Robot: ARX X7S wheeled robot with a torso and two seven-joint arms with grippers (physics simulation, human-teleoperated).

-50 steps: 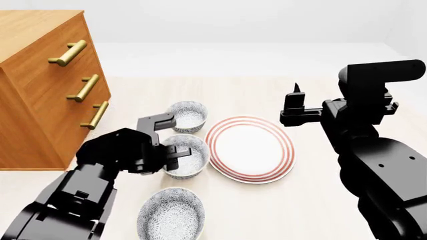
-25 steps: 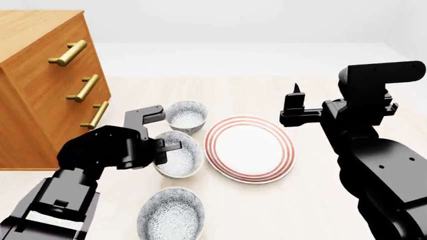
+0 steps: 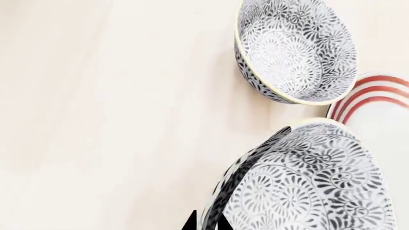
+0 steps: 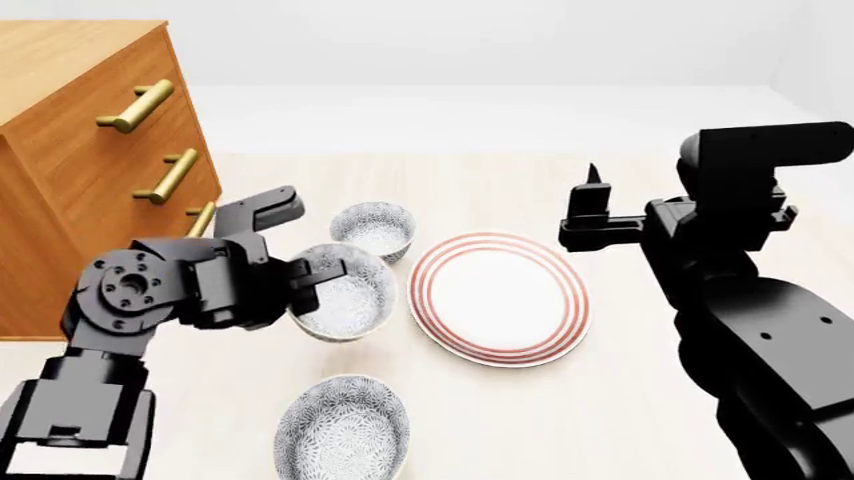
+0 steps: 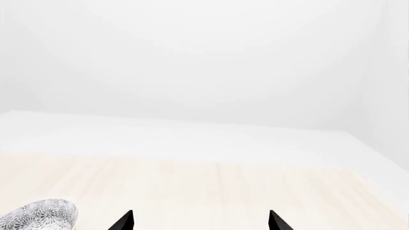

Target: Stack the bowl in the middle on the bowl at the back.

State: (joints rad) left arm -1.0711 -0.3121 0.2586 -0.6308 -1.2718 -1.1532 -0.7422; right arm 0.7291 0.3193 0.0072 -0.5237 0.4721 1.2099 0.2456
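Note:
My left gripper (image 4: 312, 284) is shut on the near-side rim of the bowl in the middle (image 4: 347, 292), a white bowl with a dense blue-grey pattern. That bowl hangs tilted above the table, just in front of the bowl at the back (image 4: 374, 229), which stands upright. In the left wrist view the held bowl (image 3: 310, 182) fills the corner by my left gripper (image 3: 206, 225), its rim between the two fingertips; the bowl at the back (image 3: 295, 48) lies beyond it. My right gripper (image 4: 591, 186) hovers open over the table's right side, and in its own wrist view the right gripper (image 5: 199, 221) has nothing between its fingers.
A third patterned bowl (image 4: 342, 428) sits at the front. A flat red-ringed plate (image 4: 502, 297) lies right of the bowls, its rim (image 3: 377, 90) showing beside the held bowl. A wooden drawer cabinet (image 4: 94, 170) with brass handles stands at the left. A patterned bowl (image 5: 38, 215) shows, which one unclear.
My left arm has raised the middle bowl off the table and drawn it slightly left, tilting it. The right arm has not moved.

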